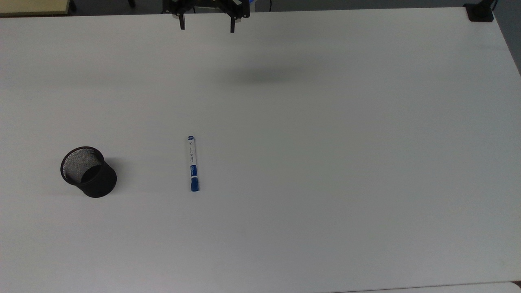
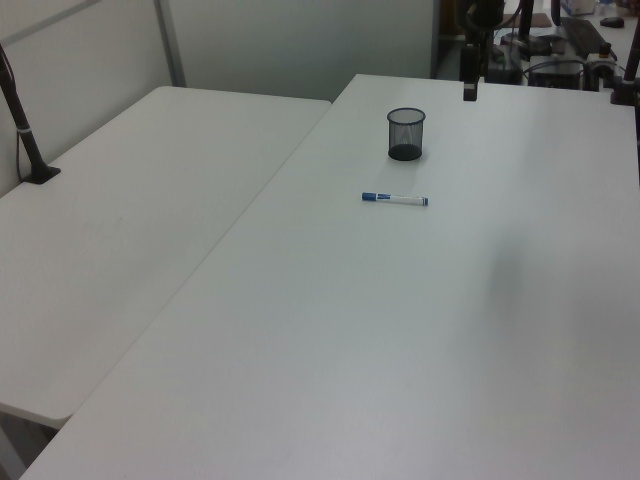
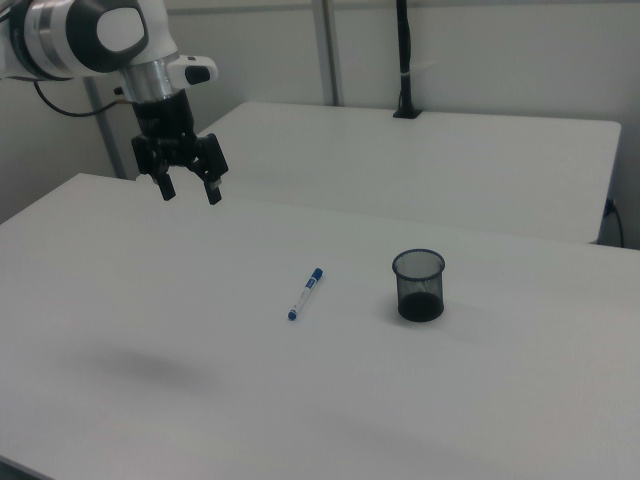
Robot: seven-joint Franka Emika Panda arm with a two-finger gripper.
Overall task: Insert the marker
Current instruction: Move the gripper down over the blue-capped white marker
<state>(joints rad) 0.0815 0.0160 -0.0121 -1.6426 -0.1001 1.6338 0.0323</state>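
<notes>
1. The marker [image 1: 193, 163] lies flat on the table [image 1: 325, 162], well apart from the cup [image 1: 88, 171].
2. The gripper [image 3: 187, 185] hangs high, spread wide, empty.
3. Grasping and inserting both remain.

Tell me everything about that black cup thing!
The cup is a round pen holder that looks like black wire mesh, with a solid rim and a dark base. It stands upright and open at the top, and looks empty. It sits on the white table, toward the top view's left, with the marker lying apart from it to its right in that view. Nothing touches it but the table.
</notes>
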